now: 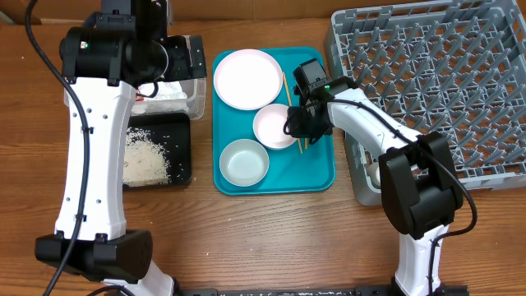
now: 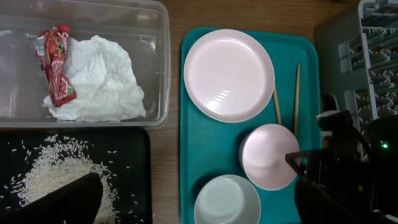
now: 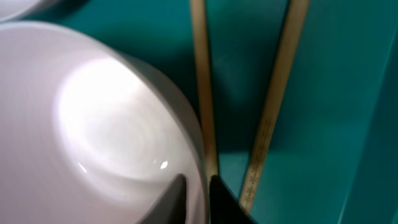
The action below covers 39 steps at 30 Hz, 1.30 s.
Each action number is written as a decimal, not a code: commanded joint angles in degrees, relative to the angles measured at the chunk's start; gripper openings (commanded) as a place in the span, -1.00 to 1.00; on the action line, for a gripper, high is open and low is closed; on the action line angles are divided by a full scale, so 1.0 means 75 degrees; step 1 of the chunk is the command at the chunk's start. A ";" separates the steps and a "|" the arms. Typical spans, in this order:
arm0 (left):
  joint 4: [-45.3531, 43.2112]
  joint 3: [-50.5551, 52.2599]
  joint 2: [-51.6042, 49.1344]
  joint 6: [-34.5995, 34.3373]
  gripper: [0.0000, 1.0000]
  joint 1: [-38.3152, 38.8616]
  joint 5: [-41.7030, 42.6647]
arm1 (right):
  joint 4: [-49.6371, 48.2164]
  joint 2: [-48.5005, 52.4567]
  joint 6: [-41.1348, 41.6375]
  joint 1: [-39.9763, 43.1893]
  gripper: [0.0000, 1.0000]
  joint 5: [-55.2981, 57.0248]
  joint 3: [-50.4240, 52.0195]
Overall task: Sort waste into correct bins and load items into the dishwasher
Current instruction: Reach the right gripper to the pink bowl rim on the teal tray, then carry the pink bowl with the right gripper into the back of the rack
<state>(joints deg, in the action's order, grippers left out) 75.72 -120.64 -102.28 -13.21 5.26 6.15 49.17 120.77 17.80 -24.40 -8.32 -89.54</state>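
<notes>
My right gripper (image 1: 294, 123) (image 3: 198, 180) is shut on the right rim of the small white bowl (image 1: 274, 125) (image 2: 267, 155) (image 3: 93, 124), with one finger inside and one outside. The bowl sits on the teal tray (image 1: 316, 168). Two chopsticks (image 1: 286, 89) (image 2: 296, 93) (image 3: 273, 106) lie just right of the bowl. The white plate (image 1: 246, 78) (image 2: 228, 74) and the grey-green bowl (image 1: 244, 162) (image 2: 227, 199) are on the same tray. My left gripper (image 1: 182, 56) (image 2: 189, 171) is open and empty, high over the clear tub (image 1: 197, 99) (image 2: 158, 62).
The tub holds the red wrapper (image 2: 56, 62) and the napkin (image 2: 102, 81). Rice (image 1: 146, 152) (image 2: 56, 168) lies in the black tray (image 1: 182, 148). The grey dish rack (image 1: 427, 82) stands at the right. A small white object (image 1: 374, 173) shows at its near left corner.
</notes>
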 commanded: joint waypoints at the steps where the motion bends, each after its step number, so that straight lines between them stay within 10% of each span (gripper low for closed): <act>1: 0.0017 -0.0082 0.0052 -0.0070 1.00 0.0015 -0.0055 | -0.0006 -0.0079 -0.0026 0.0026 -0.87 0.0134 -0.0044; 14: 0.0017 -0.0082 0.0052 -0.0070 1.00 0.0015 -0.0055 | 0.1603 -0.1472 -0.0026 0.0405 -0.92 0.3153 -0.2468; 21: 0.0017 -0.0082 0.0052 -0.0070 1.00 0.0015 -0.0055 | -0.0411 -0.1271 -0.0032 0.1142 -0.92 0.7740 -0.2684; 39: 0.0017 -0.0082 0.0052 -0.0070 1.00 0.0015 -0.0055 | -0.3774 0.1215 -0.3238 0.1652 -0.92 0.9906 -0.2655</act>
<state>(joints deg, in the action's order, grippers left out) 75.72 -120.64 -102.28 -13.21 5.26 6.13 23.42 128.25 -2.22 -12.49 62.41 -109.43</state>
